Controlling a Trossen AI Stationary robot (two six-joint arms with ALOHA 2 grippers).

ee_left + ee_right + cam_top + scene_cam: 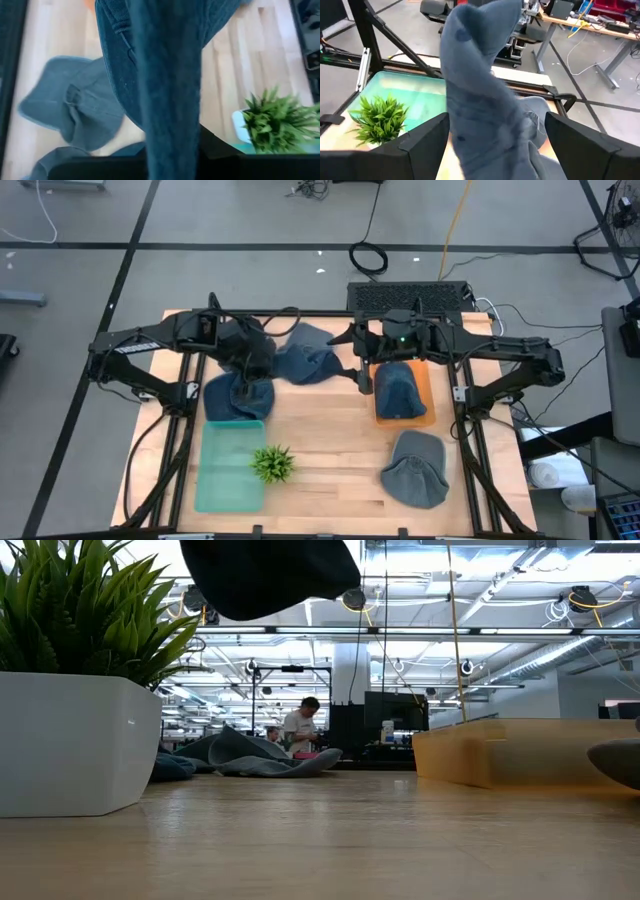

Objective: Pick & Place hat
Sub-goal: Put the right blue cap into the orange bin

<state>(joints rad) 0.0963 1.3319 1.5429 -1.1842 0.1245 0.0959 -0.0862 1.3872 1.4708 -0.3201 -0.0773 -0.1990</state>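
Note:
A dark blue hat (240,396) hangs from my left gripper (243,370), which is shut on it above the table beyond the far end of the green tray (225,480). In the low view this hat (270,575) is high above the table. A lighter blue hat (305,362) lies flat on the table between the arms. My right gripper (363,380) stands open beside the orange tray (428,395), with nothing held between its fingers (420,145). Another dark hat (400,388) lies in the orange tray. My left gripper holds the dark blue hat by its upper part (167,145), coming from above on a slant. The cloth itself hides the fingers, so I cannot tell which part they have. The hat hangs slack below the gripper, lifted clear of the table and tray.
A small potted plant (272,464) stands by the green tray's right rim. A grey hat (415,470) lies on the table near the front right. Bare wood lies between the two trays. The black frame rails run along the table's sides.

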